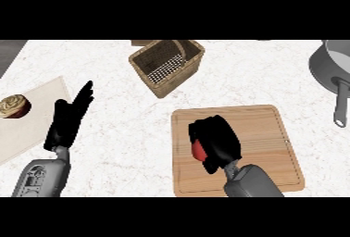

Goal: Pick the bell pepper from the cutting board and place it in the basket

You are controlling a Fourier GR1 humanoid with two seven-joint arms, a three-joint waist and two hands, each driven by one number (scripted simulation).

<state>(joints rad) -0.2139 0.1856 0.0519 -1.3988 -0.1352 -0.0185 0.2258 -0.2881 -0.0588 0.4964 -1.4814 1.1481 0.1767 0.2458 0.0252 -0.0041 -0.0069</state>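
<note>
Head view: your right hand (217, 141) is curled round the bell pepper (196, 150) on the cutting board (266, 139), left hand (68, 122) resting open. Grasp step, I'd say; next you need to lift it and carry it up-left to the basket (183, 75).

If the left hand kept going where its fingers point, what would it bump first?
Probably nothing: the left hand points up the counter, passing just left of the basket, though it could clip its corner; depth is unclear.
</note>
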